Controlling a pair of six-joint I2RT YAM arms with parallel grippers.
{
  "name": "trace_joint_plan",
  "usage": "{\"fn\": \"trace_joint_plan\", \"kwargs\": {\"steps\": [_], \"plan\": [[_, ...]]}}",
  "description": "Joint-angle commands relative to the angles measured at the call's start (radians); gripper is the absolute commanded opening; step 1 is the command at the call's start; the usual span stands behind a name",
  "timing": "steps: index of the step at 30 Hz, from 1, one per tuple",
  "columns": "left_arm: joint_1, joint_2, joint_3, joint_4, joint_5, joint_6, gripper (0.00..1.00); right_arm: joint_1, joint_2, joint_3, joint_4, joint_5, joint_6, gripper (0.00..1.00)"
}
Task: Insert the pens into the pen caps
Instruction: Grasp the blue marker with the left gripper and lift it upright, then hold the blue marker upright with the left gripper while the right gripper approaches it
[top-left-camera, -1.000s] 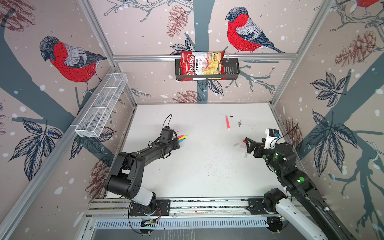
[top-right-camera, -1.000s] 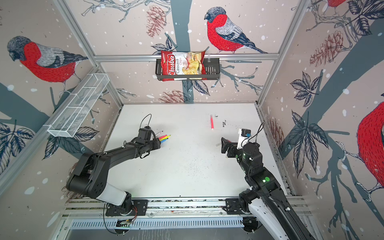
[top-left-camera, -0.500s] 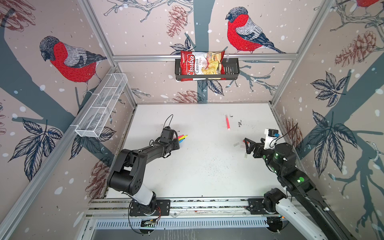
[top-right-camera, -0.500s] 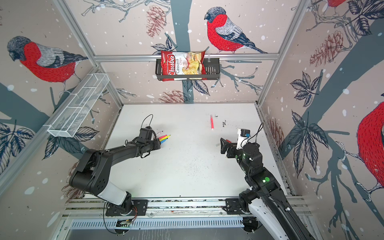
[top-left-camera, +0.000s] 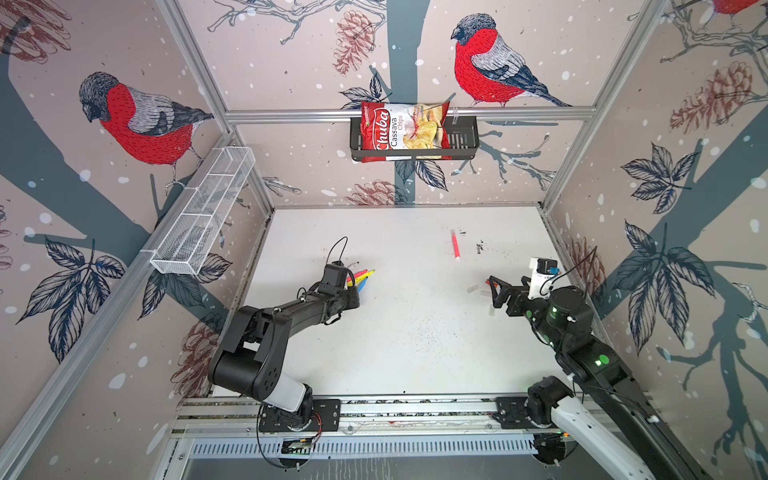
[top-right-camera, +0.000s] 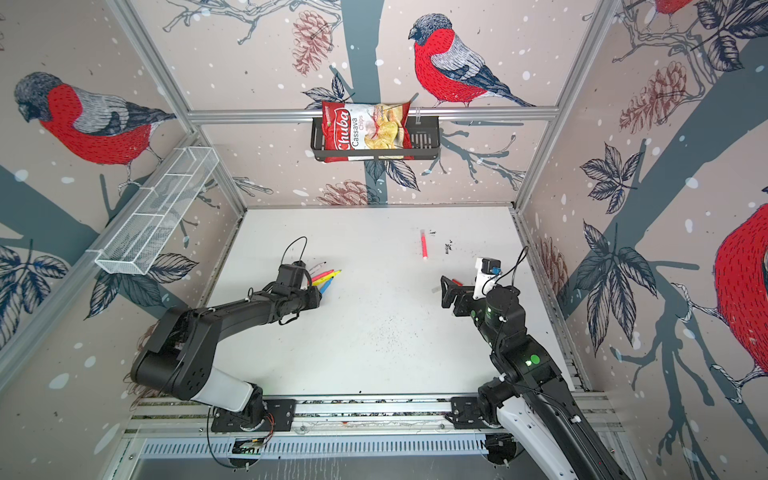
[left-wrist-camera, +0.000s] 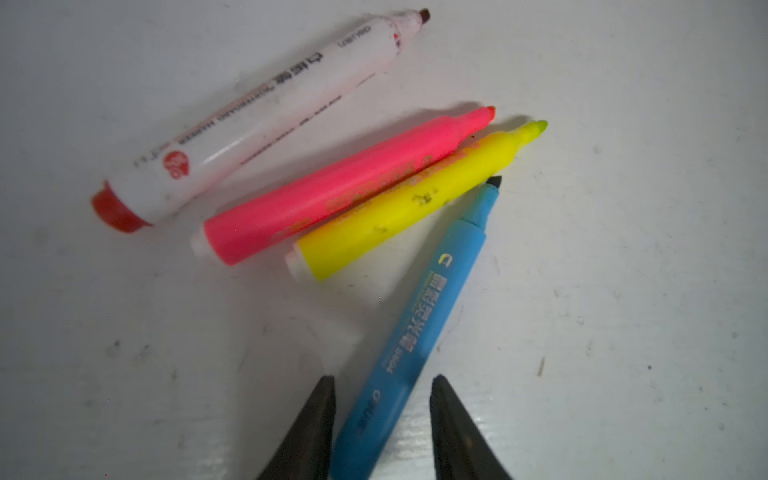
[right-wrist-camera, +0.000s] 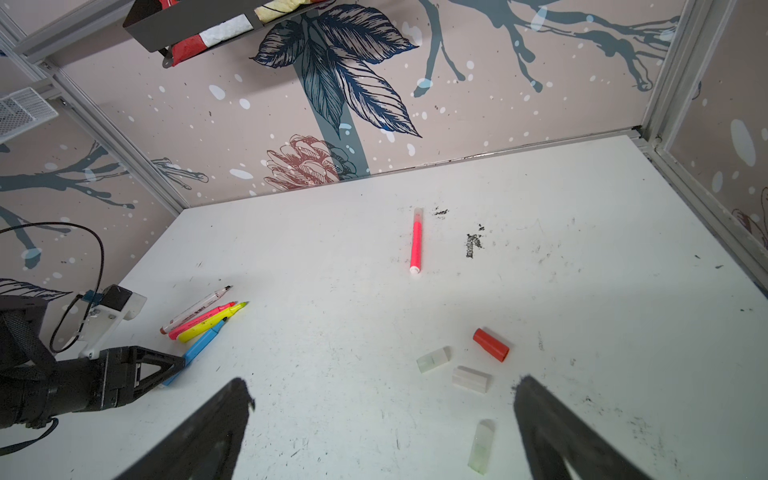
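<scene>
Four uncapped pens lie together at the left of the table (top-left-camera: 395, 340): a white one (left-wrist-camera: 249, 120), a pink one (left-wrist-camera: 340, 187), a yellow one (left-wrist-camera: 415, 199) and a blue one (left-wrist-camera: 432, 307). My left gripper (left-wrist-camera: 382, 380) straddles the blue pen's rear end. One finger touches it and a gap shows at the other, so the gripper is open. Another pink pen (right-wrist-camera: 416, 245) wears a clear cap at the back. A red pen cap (right-wrist-camera: 491, 344) and three whitish pen caps (right-wrist-camera: 433, 360) (right-wrist-camera: 471, 378) (right-wrist-camera: 482, 445) lie under my wide-open right gripper (right-wrist-camera: 382, 384).
A black wall basket (top-left-camera: 465, 141) with a chips bag (top-left-camera: 403, 131) hangs on the back wall. A white mesh tray (top-left-camera: 203, 220) is fixed to the left wall. Black smudges (right-wrist-camera: 473, 244) mark the table near the capped pink pen.
The left gripper's jaws have drawn in toward the blue pen. The left arm has moved lower and toward the front of the table. The right arm, the other pens and the caps otherwise stay where they were.
</scene>
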Motion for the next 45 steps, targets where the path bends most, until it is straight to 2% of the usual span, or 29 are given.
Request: {"fn": "trace_joint_plan", "kwargs": {"steps": [1,8,16,24,27,34,36,39,45], "plan": [[-0.039,0.002,0.004,-0.012,-0.03,0.018,0.38,0.002,-0.003,-0.001,0.035,-0.002,-0.001,1.0],[-0.09,0.071,0.066,-0.059,-0.06,0.032,0.29,0.0,-0.004,-0.001,0.035,-0.002,0.001,1.0],[-0.131,0.074,0.072,-0.051,-0.036,0.07,0.19,-0.015,-0.006,-0.003,0.041,-0.007,0.0,0.99],[-0.244,-0.056,-0.006,0.096,0.009,0.116,0.15,-0.027,0.001,-0.005,0.042,-0.009,0.008,0.99],[-0.295,-0.122,-0.047,0.174,0.06,0.138,0.15,-0.028,0.014,-0.003,0.035,-0.007,0.016,0.99],[-0.331,-0.268,-0.153,0.346,0.137,0.098,0.15,-0.029,0.056,0.004,0.027,-0.022,0.028,1.0],[-0.335,-0.297,-0.165,0.356,0.144,0.091,0.15,-0.029,0.065,0.002,0.034,-0.05,0.036,0.99],[-0.342,-0.342,-0.178,0.36,0.143,0.078,0.14,-0.029,0.088,0.003,0.074,-0.171,0.064,0.99],[-0.368,-0.427,-0.196,0.36,0.137,0.061,0.14,-0.027,0.127,-0.103,0.26,-0.373,0.214,1.0]]}}
